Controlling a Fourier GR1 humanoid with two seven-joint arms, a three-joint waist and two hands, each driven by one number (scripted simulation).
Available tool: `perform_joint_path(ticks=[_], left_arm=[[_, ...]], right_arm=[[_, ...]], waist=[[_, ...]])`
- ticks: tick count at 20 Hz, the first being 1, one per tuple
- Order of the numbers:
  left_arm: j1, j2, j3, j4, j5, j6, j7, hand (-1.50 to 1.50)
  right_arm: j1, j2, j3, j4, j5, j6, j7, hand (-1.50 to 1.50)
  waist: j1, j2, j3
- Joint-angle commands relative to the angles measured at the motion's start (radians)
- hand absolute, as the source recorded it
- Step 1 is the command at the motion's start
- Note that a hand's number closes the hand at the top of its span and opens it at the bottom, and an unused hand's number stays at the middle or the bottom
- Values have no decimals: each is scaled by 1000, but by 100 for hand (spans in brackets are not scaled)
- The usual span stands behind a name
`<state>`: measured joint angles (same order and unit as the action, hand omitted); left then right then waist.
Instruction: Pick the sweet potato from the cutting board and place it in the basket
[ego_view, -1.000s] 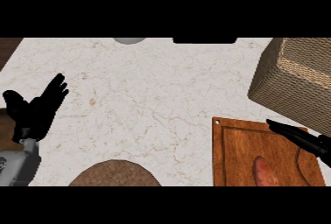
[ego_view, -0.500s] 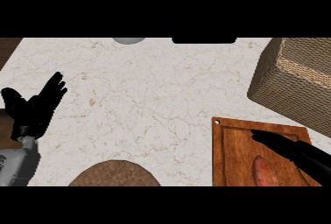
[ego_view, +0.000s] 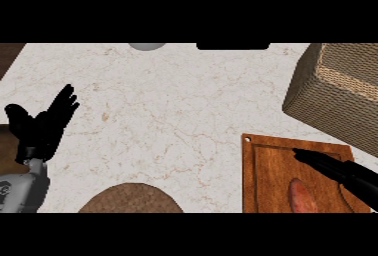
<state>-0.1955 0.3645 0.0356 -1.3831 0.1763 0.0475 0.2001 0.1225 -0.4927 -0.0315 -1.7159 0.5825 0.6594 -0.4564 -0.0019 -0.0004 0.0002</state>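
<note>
Above the sweet potato (ego_view: 302, 196), right hand (ego_view: 341, 170) fingers extend.

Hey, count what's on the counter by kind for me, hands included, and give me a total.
Sweet potato: 1
Cutting board: 1
Basket: 1
Hands: 2, left hand and right hand
Brown round object at the lower edge: 1
Grey round object at the top edge: 1
Black object at the top edge: 1
Total: 8

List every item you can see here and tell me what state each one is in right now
sweet potato: lying on the cutting board, not held
cutting board: flat on the counter
basket: on the counter beyond the board, inside not visible
right hand: open, fingers straight, above the board
left hand: open, resting at the left edge, fingers up
</note>
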Motion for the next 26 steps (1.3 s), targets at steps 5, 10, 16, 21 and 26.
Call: perform_joint_path(ticks=[5,10,16,21,26], left_arm=[[0,-28,18,-1,-19,-14,-2,0],[-18,0,73,-25,-6,-62,42,0],[-8,-67,38,0,-76,-35,3,0],[-63,-30,87,47,-45,-73,14,0],[-62,-70,72,53,-86,-56,23,0]], right_arm=[[77,-41,28,1,-15,8,-153,-150],[1,-11,54,89,63,-65,-118,-150],[92,0,102,62,158,-146,-143,-150],[53,2,206,30,281,-211,-135,150],[12,75,237,80,329,-225,-118,150]], waist=[[-3,0,0],[2,0,0],[-1,0,0],[-1,0,0],[0,1,0]])
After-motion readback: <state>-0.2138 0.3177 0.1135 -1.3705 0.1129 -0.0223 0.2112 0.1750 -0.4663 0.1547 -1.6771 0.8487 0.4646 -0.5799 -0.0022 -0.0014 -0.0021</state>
